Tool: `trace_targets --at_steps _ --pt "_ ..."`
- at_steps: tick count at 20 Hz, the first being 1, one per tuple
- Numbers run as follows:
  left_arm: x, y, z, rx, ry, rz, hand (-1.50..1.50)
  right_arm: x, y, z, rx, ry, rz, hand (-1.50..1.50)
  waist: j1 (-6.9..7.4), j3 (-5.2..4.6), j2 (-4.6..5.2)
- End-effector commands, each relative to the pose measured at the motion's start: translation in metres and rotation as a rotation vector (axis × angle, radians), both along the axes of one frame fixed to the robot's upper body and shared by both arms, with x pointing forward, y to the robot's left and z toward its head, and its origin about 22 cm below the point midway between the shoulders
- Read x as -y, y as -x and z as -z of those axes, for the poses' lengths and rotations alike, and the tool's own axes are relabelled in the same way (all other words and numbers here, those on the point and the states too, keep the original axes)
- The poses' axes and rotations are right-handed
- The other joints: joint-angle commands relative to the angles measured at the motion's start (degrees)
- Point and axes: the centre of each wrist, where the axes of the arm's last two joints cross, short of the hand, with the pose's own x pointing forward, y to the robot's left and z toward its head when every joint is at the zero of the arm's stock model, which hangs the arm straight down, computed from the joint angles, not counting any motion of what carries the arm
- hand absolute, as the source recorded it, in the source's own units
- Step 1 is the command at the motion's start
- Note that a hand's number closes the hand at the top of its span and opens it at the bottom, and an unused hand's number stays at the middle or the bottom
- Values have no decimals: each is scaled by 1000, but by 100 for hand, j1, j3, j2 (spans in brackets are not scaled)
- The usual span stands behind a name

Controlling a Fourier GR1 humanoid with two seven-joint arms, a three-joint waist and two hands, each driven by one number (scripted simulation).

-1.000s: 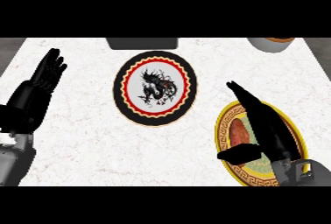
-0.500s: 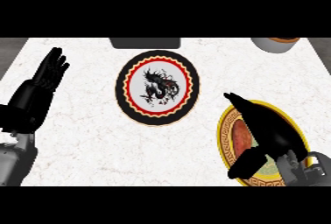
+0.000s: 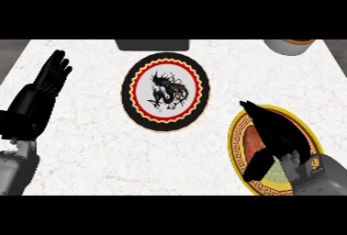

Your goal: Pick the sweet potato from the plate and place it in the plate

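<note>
Right hand (image 3: 274, 133) is held over sweet potato (image 3: 253, 140)
Fingers (image 3: 261, 117) are held together; the vegetable is seen just under them, leftward.

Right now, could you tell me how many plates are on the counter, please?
2: a black plate mid-counter and a yellow plate at the right, partly under the right hand.

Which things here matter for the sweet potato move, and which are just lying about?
Job: right hand, yellow plate, black dragon plate; sweet potato partly hidden under the hand.
Lying about: grey bowl, dark object at far edge, resting left hand.
</note>
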Motion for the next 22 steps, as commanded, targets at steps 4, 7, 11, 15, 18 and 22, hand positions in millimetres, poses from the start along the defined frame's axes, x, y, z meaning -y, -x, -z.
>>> trace_targets --at_steps 4,7,11,15,18,22 --pt "-9 0 -2 -14 7 0 0 13 -9 22 -110 118 87 -150 -6 4 5" --pt "8 -5 -7 2 -5 -7 0 13 -16 35 -129 90 97 -150 -7 6 8" --pt "1 -11 -1 18 -1 -12 0 22 -7 45 -153 92 75 -150 -28 5 10" --pt "-10 -4 -6 12 0 1 0 19 -8 61 -194 87 79 -150 -4 5 5" --pt "10 -8 17 17 -5 -4 0 1 -5 76 -211 133 92 -150 -18 4 10" --pt "2 -6 -12 -5 11 17 0 19 -24 86 -207 180 91 -150 12 6 7"
